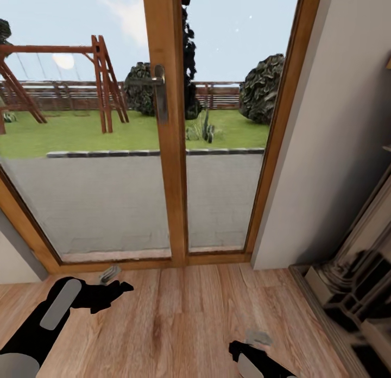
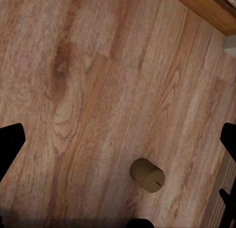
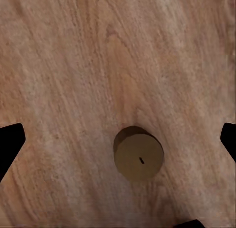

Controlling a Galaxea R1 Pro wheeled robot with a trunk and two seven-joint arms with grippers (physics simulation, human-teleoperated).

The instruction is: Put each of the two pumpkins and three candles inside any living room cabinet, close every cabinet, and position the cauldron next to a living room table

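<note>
below, candle (image 3: 139, 157) upright on floor (image 3: 73, 66), between spread right fingers (image 3: 10, 144).

A home's living room, at its garden side: a wood-framed glass door (image 1: 174, 123) with a lever handle (image 1: 159, 90) meets a wood plank floor (image 1: 179, 318). Beyond the door lie paving, lawn and a wooden swing set (image 1: 81, 79); right of the door stands a carved fireplace surround (image 1: 353, 280)
</note>
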